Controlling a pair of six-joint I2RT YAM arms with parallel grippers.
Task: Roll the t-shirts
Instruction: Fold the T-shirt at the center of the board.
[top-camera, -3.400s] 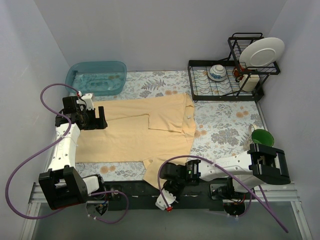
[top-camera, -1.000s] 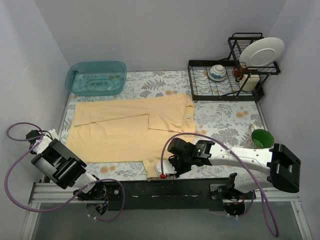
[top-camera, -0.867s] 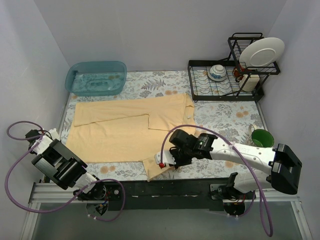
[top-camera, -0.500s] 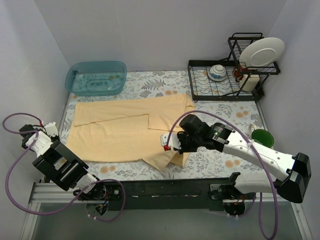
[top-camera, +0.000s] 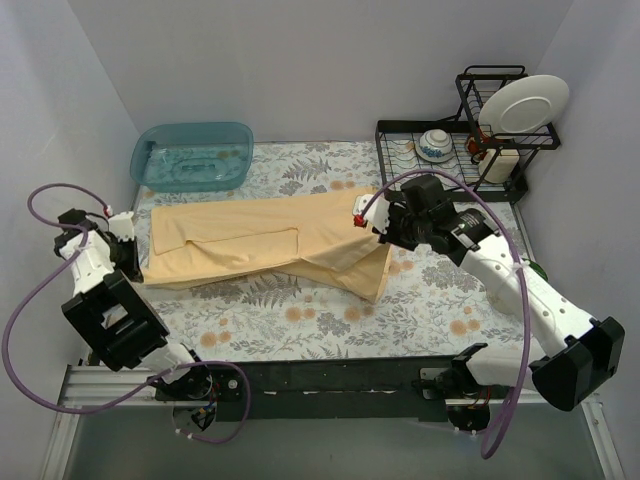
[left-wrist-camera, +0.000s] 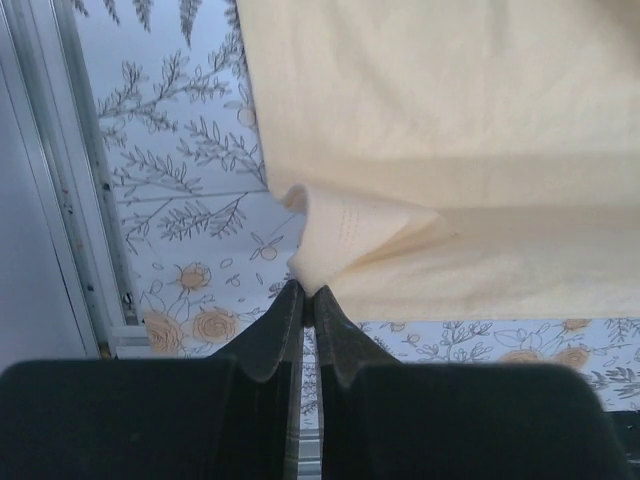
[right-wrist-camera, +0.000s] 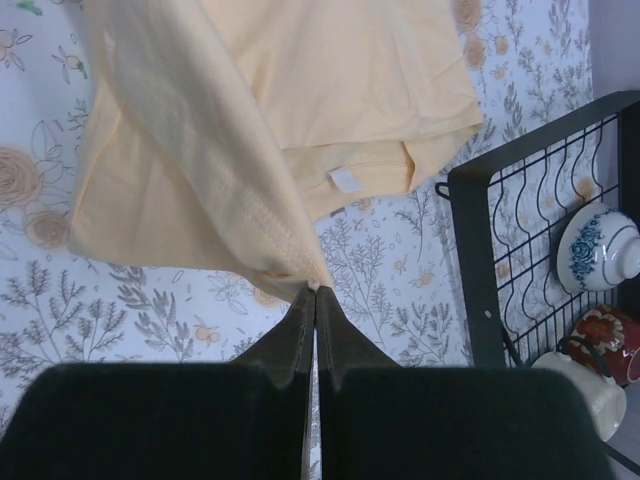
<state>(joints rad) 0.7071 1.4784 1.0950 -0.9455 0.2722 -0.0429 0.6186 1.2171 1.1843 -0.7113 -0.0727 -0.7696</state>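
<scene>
One pale yellow t-shirt (top-camera: 260, 245) lies lengthwise across the flowered table, its near half folded back over itself. My left gripper (top-camera: 138, 258) is at the shirt's left end. In the left wrist view the left gripper (left-wrist-camera: 308, 292) is shut on a bunched corner of the t-shirt (left-wrist-camera: 450, 120). My right gripper (top-camera: 372, 228) is at the shirt's right end, near the dish rack. In the right wrist view the right gripper (right-wrist-camera: 315, 290) is shut on a lifted fold of the t-shirt (right-wrist-camera: 330, 90), which hangs down from it to the table.
A blue plastic tub (top-camera: 192, 155) stands at the back left. At the back right is a black dish rack (top-camera: 395, 180) holding a white plate (top-camera: 525, 103) and a patterned bowl (top-camera: 434, 144). The rack (right-wrist-camera: 480, 240) is close to the right gripper. Side walls box in the table.
The right gripper carried the shirt's near edge from the front of the table up to the back right, folding the shirt over. The left gripper moved left to the shirt's left end.
</scene>
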